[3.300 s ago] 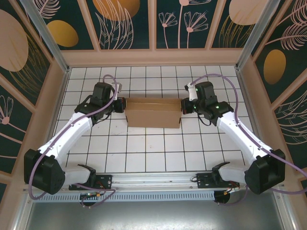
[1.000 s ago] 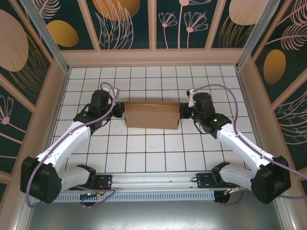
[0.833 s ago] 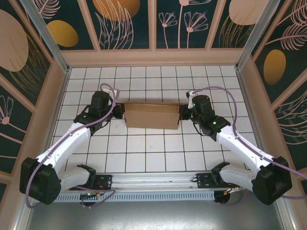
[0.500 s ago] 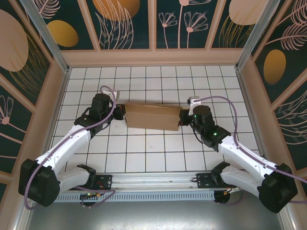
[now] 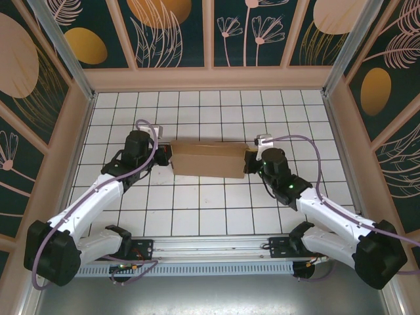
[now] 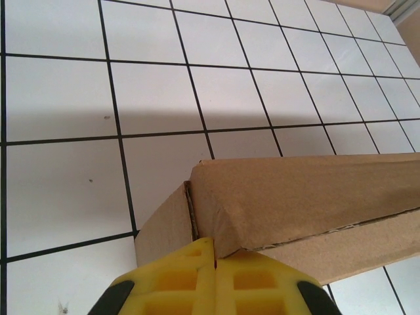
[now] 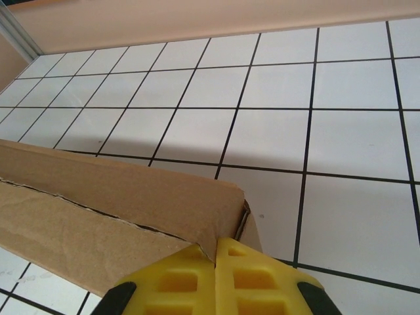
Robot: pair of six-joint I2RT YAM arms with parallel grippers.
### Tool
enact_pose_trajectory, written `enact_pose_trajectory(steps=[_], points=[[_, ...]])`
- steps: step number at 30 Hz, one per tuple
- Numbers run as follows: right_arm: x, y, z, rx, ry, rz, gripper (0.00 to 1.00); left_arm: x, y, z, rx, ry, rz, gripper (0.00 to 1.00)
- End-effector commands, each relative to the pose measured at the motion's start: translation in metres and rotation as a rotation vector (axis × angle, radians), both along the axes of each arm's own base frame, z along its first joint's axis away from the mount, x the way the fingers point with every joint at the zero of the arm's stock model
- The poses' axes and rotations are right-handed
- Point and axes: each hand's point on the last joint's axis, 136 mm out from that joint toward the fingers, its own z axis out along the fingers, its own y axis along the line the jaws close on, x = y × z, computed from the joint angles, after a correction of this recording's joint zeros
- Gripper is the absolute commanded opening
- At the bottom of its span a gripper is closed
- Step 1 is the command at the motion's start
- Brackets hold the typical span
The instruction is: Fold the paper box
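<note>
- Dark green panels [image 5: 177,33] painted with pale leaves and orange discs wall in three sides of the cell, set in light wooden frames
- white table [image 5: 210,203] ruled with a black grid takes up the floor between them; its squares show behind the cardboard in both wrist views
- two white arms with black joints reach from the near rail towards the middle, a purple cable [image 5: 147,131] looped over each wrist
- paper box [image 5: 210,159] of plain brown cardboard lies closed around the middle of the table, long side running left to right and slightly skewed, held between the arms; a thin torn-looking seam runs along its long face [image 6: 308,197] [image 7: 118,197]
- left tool [image 5: 167,152] is at the box's left end; its yellow pads [image 6: 177,279] are pressed together, pinching the end's upper corner [image 6: 215,262]
- right tool [image 5: 249,163] is at the right end; its yellow pads [image 7: 252,275] likewise meet, nipping that end's corner [image 7: 215,252]
</note>
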Motion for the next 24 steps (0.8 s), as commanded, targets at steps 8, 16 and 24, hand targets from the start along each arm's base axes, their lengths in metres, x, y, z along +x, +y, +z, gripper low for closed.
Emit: enact_pose_trajectory(steps=[8,16,24], points=[[-0.016,0.013,-0.009,-0.015,0.029,0.095,0.20,-0.030,0.003,-0.048,0.063,0.195,-0.032,0.00],[-0.014,0.027,0.045,0.076,-0.045,0.163,0.40,-0.030,0.000,-0.052,0.152,0.186,-0.062,0.00],[-0.025,0.023,0.066,0.121,-0.048,0.265,0.64,-0.029,-0.002,-0.051,0.181,0.181,-0.066,0.00]])
